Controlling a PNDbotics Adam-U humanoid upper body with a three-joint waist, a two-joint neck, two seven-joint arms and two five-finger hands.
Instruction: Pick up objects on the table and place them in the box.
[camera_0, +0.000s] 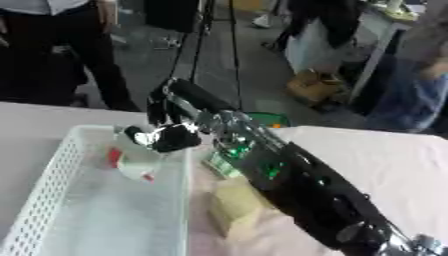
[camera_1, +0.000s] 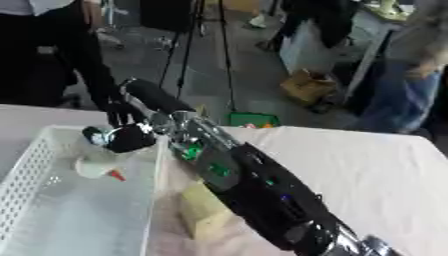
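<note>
A single white object with red markings (camera_0: 131, 162) lies inside the white perforated box (camera_0: 52, 190), near its far end. The robot's right hand (camera_0: 166, 136) hangs directly over it, black fingers curled downward toward its top; whether they grip or merely touch it cannot be told. The right arm (camera_0: 289, 185) stretches across from the lower right, above the pale cloth-covered table (camera_0: 394, 160). One tan block (camera_0: 232, 205) rests on the table just beside the box's right wall, partly under the arm.
</note>
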